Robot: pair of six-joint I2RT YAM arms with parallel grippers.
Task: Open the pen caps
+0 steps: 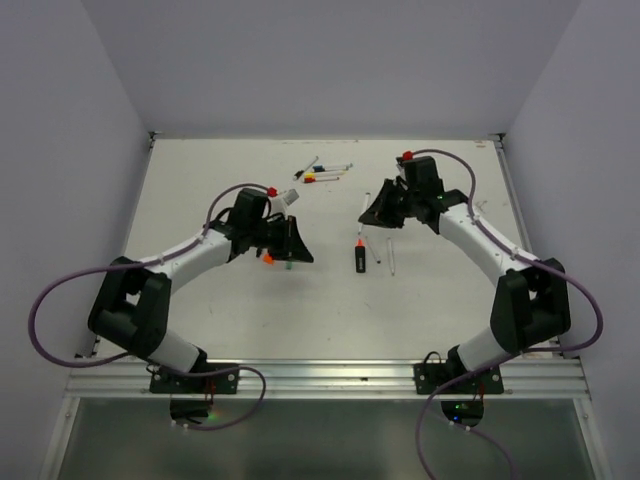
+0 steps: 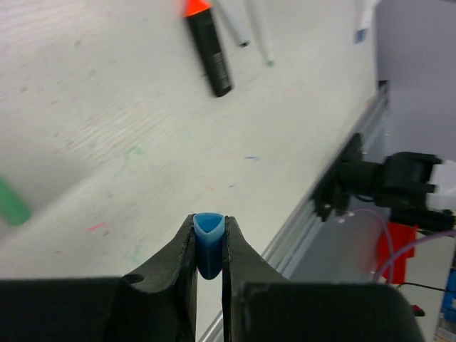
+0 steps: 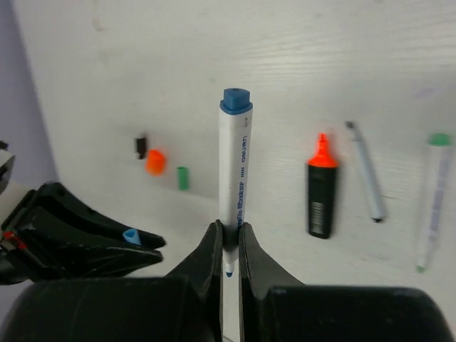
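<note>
We see the left gripper (image 2: 209, 246) clamped on a tiny blue plastic cap (image 2: 208, 226) above the white counter (image 2: 107, 128). The right gripper (image 3: 228, 239) is clamped around a thin white blue-ended pen (image 3: 235, 164), and the cap is clear of the pen.

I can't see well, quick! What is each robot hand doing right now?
Left gripper: shut on the blue pen cap.
Right gripper: shut on the blue-ended pen.

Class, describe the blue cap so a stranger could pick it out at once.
Over the white table, find the left arm. Its pincer pinches the blue cap. Unlike the orange cap and green cap lying loose nearby, it is held.
</note>
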